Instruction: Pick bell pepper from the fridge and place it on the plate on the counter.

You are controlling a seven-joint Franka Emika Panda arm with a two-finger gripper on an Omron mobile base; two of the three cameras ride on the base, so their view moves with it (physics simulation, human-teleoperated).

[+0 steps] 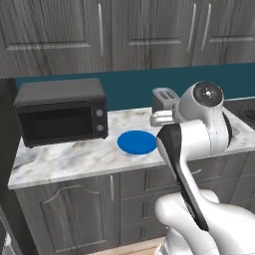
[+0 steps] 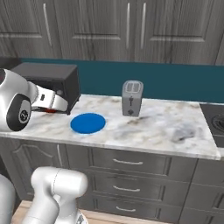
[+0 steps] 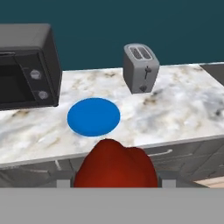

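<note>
The red, lumpy bell pepper (image 3: 114,165) sits low in the hand view, with my gripper (image 3: 114,182) shut on it; only small grey finger parts show at its sides. In the right base view a sliver of the red bell pepper (image 2: 49,111) peeks out under the white hand, in front of the microwave. The blue plate (image 3: 93,116) lies bare on the marbled counter (image 3: 183,109), ahead of and below the pepper. From the base views, the plate (image 1: 137,142) (image 2: 88,123) is near the counter's front edge. The fridge is out of view.
A black microwave (image 1: 61,111) stands left of the plate and a silver toaster (image 2: 132,97) to its right at the back. A dark stovetop (image 2: 215,118) borders the counter's right end. Dark grey cabinets hang above and stand below.
</note>
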